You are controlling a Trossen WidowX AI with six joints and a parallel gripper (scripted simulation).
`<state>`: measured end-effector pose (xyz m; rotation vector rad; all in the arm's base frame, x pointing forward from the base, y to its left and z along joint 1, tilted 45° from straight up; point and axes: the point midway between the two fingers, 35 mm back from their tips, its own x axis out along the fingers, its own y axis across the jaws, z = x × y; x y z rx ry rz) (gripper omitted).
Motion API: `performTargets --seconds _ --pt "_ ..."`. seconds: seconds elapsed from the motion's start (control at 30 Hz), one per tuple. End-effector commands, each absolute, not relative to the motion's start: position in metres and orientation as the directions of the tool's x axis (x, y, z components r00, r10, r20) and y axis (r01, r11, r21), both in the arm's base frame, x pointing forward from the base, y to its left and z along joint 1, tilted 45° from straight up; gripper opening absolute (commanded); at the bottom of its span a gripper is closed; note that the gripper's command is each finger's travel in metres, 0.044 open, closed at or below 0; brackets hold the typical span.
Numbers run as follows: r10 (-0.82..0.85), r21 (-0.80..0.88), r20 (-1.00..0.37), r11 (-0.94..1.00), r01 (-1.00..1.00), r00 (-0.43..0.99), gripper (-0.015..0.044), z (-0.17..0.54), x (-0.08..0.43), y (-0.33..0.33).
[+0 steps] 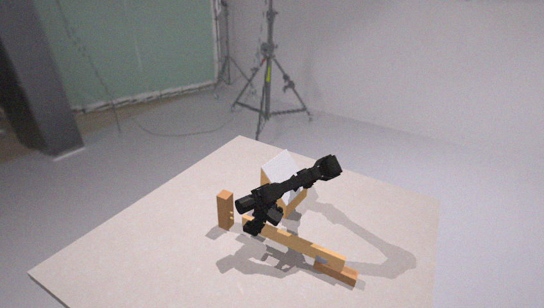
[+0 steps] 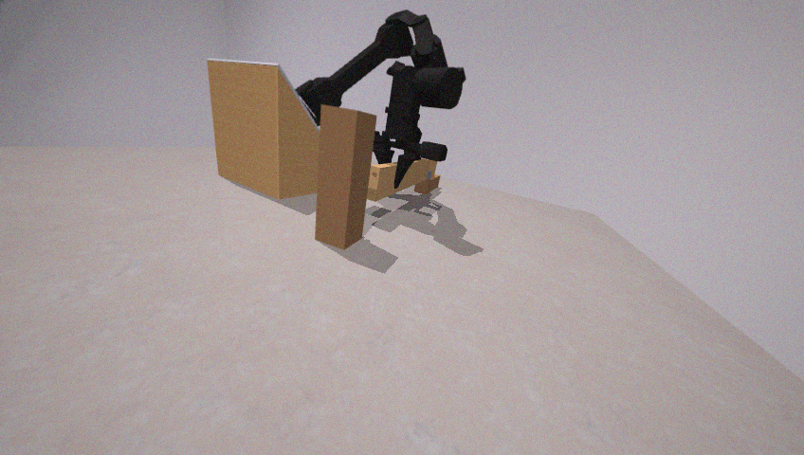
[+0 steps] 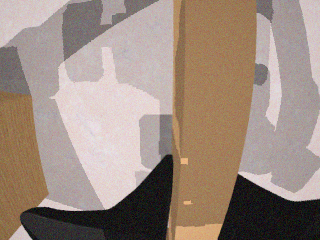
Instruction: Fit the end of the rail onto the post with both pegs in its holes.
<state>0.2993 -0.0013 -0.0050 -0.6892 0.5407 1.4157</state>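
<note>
The rail [image 1: 294,242] [image 2: 414,175] [image 3: 215,90] runs from the gripper to the low footboard block [image 1: 335,274] [image 2: 427,185], its far end in the bracket [image 1: 321,260] there. My gripper [image 1: 252,228] [image 2: 390,172] [image 3: 185,160] is shut on the rail near its post end, one finger on each side. That end appears raised off the table. The upright post [image 1: 224,212] [image 2: 344,180] stands a short gap beyond it. Two pegs [image 1: 231,215] show on the post's rail side, outside the rail. One hole [image 2: 374,173] shows in the rail's end; the post hides part of that end.
A wooden block with a white sloping top [image 1: 280,167] [image 2: 247,123] [image 3: 15,160] stands beside the rail and post, behind the arm in the top view. The arm reaches over it. Arm shadows lie on the table [image 1: 133,236] [image 2: 226,337]. A tripod [image 1: 268,87] stands beyond the table.
</note>
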Motion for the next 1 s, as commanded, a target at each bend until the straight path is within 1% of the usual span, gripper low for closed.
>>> performTargets --seconds 0.0,0.97 --pt "0.696 -0.117 -0.711 0.027 -0.993 0.102 0.0 -0.0059 0.2997 -0.0051" --pt "0.695 -0.117 -0.711 0.027 -0.993 0.103 0.0 -0.01 0.2993 -0.0124"
